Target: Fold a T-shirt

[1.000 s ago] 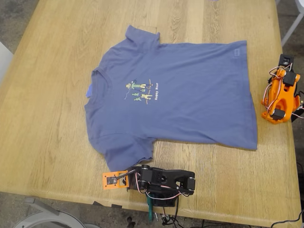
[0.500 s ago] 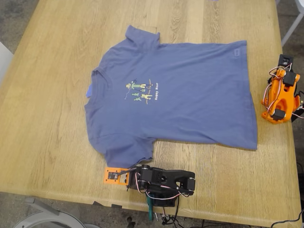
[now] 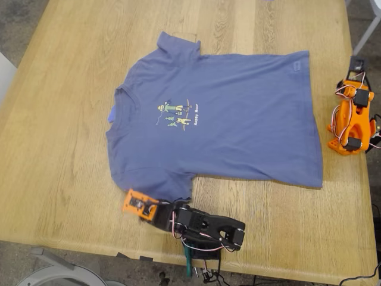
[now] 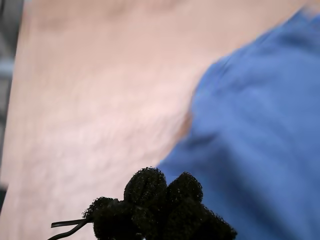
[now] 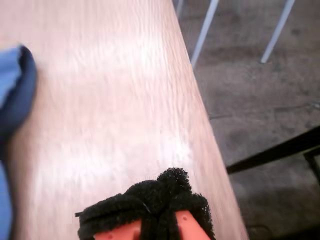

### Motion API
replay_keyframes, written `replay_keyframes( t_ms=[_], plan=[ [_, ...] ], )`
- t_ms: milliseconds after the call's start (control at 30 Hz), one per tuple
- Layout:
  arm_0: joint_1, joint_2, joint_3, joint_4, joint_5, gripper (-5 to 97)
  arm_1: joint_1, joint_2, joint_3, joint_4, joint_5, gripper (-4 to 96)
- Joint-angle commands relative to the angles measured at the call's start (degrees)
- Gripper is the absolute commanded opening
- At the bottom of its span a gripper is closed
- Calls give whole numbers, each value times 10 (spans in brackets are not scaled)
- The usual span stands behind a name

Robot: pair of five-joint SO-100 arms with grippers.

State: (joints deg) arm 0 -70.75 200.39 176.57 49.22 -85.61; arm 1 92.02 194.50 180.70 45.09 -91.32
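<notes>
**A:** My first pincer (image 4: 167, 192), what is it doing?

**B:** It looks clenched. In the first wrist view its dark pads (image 4: 145, 187) sit against each other with nothing between them. That picture is blurred, so I say it with some caution. In the exterior view it sits low, just at the cuff of the near sleeve (image 3: 156, 187), at the bottom of that view.

**A:** And the T-shirt (image 3: 238, 119)?

**B:** It lies flat and spread on the tabletop (image 3: 59, 149), print (image 3: 177, 114) up. The collar points to the exterior view's left and the hem to its right. No fold is in it yet, so I judge the task to be at its very start.

**A:** Why go to the sleeve?

**B:** A fold likely begins by bringing a sleeve in over the body, and the cuff is the nearest loose edge for that arm. With the pads together it cannot take cloth. It would need to release, then nip the cuff edge.

**A:** My second pincer (image 5: 167, 187)?

**B:** It is clenched too, its pads bunched and holding nothing. Its arm (image 3: 351, 119) is tucked up at the exterior view's right, off the shirt. Its camera sees a hem corner (image 5: 15, 85) and the tabletop's edge. I read it as starting to unfold to go to work.

**A:** Any risk?

**B:** Thin cotton may drag and bunch if it is pinched too shallow.
</notes>
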Motion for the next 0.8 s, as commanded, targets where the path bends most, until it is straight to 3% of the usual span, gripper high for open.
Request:
replay_keyframes(
  t_ms=[0, 100, 167, 333, 567, 767],
  plan=[
    [66, 64, -10, -105, -14, 2, -19, 6, -48, -18, 31, 41],
    [101, 64, -21, -119, -45, 102, -32, 6, -103, -29, 51, 159],
    [108, 64, -34, -119, -105, 187, -40, 6, -140, -24, 64, 238],
    [105, 64, -71, -62, -128, 389, -69, 6, -249, 67, 83, 365],
    [91, 48, -188, 141, -152, 559, -174, 6, -406, 207, 62, 421],
    [76, -134, -380, 216, -152, 603, -287, -3, -548, 381, 34, 421]
  ],
)
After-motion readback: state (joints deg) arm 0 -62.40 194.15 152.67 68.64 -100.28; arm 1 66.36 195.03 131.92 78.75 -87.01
